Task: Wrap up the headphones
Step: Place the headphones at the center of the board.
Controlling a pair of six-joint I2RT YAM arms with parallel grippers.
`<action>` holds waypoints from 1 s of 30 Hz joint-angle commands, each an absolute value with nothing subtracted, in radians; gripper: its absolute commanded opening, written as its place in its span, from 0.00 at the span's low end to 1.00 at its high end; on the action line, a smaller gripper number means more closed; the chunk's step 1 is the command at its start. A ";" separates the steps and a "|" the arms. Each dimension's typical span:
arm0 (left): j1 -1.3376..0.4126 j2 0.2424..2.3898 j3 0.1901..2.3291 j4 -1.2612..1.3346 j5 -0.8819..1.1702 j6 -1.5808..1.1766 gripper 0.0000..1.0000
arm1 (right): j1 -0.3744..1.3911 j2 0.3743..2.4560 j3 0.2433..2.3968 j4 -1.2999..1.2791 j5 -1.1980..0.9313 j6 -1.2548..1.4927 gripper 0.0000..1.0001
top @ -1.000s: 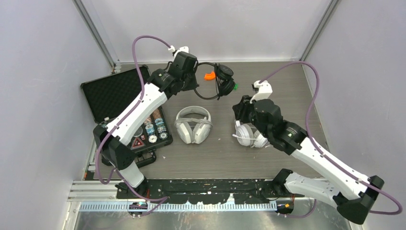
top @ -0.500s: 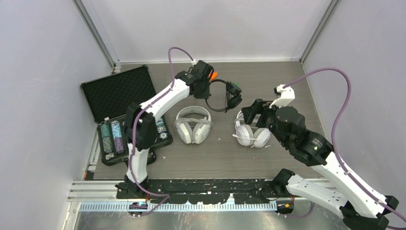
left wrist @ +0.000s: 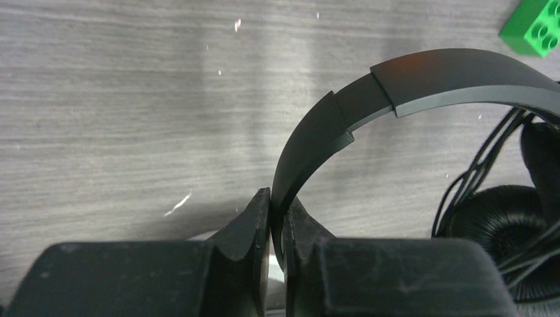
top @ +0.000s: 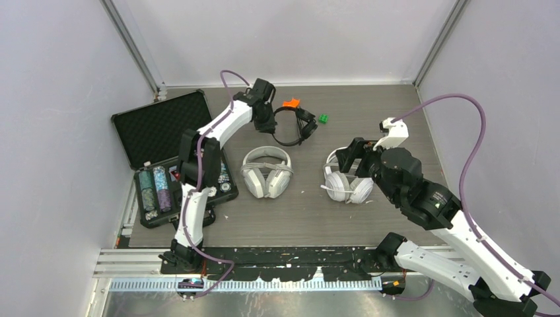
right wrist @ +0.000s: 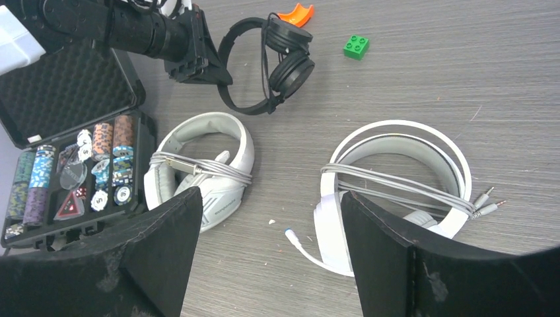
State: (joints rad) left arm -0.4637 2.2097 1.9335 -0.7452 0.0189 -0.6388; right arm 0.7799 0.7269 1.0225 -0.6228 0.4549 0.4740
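An open black case (top: 162, 125) lies at the left edge of the grey wood-grain table (top: 396, 112), its far half lined with black foam, its near half holding rows of stacked poker chips (top: 153, 191). Near the table's far edge, a small green brick (top: 323, 118) sits right of an orange piece (top: 289, 104), the two apart

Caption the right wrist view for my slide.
Open right gripper over the wrapped centre headset and right headset; left gripper pinches the black headset.
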 commanded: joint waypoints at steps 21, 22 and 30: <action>-0.439 2.382 2.116 -0.802 0.121 -0.668 0.20 | 0.785 0.755 1.046 -0.583 0.494 0.458 0.81; -0.438 2.384 2.113 -0.805 0.121 -0.665 0.20 | 0.786 0.757 1.046 -0.582 0.494 0.458 0.81; -0.420 2.368 2.109 -0.823 0.137 -0.648 0.27 | 0.785 0.759 1.039 -0.572 0.492 0.457 0.81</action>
State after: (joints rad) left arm -0.4355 2.3997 2.0735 -0.8055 0.1093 -0.6540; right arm 0.7799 0.7593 1.0225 -0.6212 0.4633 0.4686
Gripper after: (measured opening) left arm 0.254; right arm 0.814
